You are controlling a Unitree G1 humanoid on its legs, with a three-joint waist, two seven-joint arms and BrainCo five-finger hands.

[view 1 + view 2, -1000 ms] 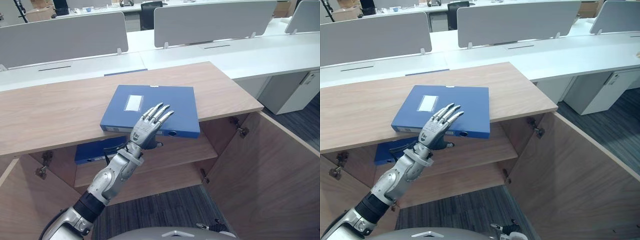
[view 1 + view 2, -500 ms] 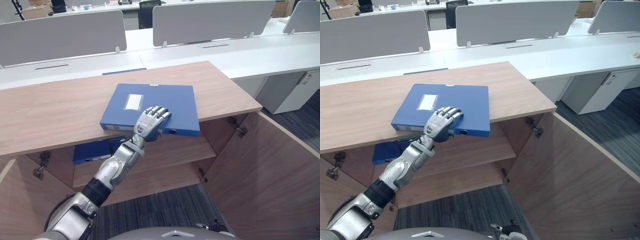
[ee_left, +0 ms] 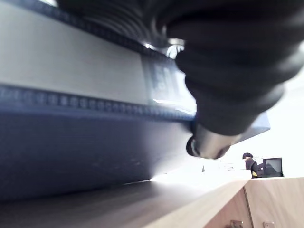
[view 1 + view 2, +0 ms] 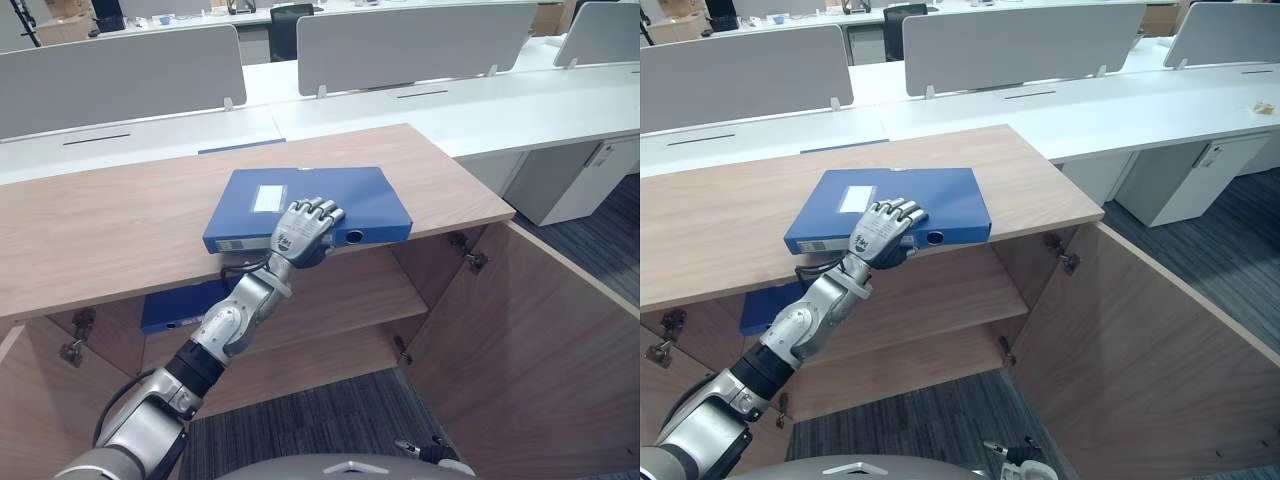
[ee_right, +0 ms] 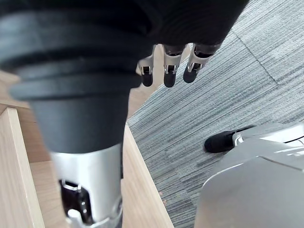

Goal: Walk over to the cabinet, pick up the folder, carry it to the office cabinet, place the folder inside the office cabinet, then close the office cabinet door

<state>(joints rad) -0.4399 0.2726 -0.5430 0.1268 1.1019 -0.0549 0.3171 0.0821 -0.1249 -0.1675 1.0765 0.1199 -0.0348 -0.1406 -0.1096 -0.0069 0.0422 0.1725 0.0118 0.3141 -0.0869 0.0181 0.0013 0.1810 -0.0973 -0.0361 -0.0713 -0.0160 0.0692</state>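
Blue and flat, the plastic box folder (image 4: 340,195) lies on the light-wood cabinet top (image 4: 100,230) with its spine at the front edge, where the left hand (image 4: 300,228) curls its fingers over the cover and grips it. Close up, the left wrist view adds a silver-tipped black thumb (image 3: 209,142) pressed against that spine. The right wrist view shows the right hand (image 5: 169,66) hanging loosely straight-fingered, holding nothing, above grey carpet (image 5: 228,95).

You're looking at a blue folder (image 4: 370,200) wearing a white label (image 4: 268,198), a pale woodgrain cabinet (image 4: 110,225), grey striped carpet (image 4: 330,415).
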